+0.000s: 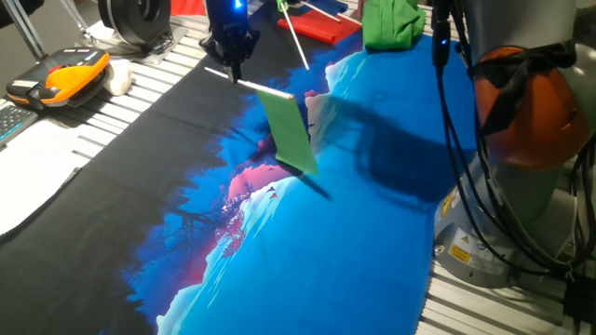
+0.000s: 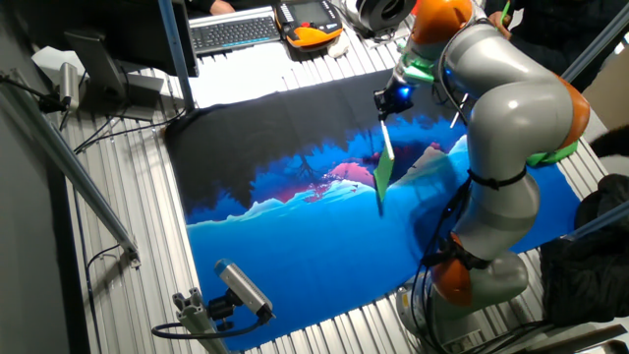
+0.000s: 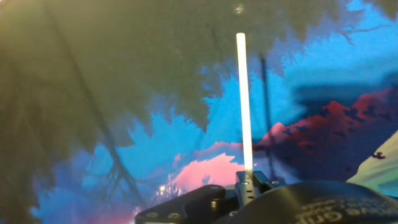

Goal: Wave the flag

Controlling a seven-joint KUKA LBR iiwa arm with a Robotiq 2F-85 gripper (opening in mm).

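My gripper (image 1: pixel 233 71) is shut on the thin white stick (image 1: pixel 253 86) of the flag. The small light-green cloth flag (image 1: pixel 291 130) hangs from the stick in the air above the blue, pink and black printed mat (image 1: pixel 354 233). In the other fixed view the gripper (image 2: pixel 384 108) is over the mat's middle with the flag (image 2: pixel 383 165) hanging below it. In the hand view the stick (image 3: pixel 243 106) runs straight out from between my fingers (image 3: pixel 249 184); the cloth is out of that view.
A darker green cloth bundle (image 1: pixel 391 23) and a red flag with white sticks (image 1: pixel 317 26) lie at the mat's far edge. An orange and black pendant (image 1: pixel 60 79) and a keyboard (image 2: pixel 236 31) sit beside the mat. The arm's base (image 1: pixel 521 112) stands at the right.
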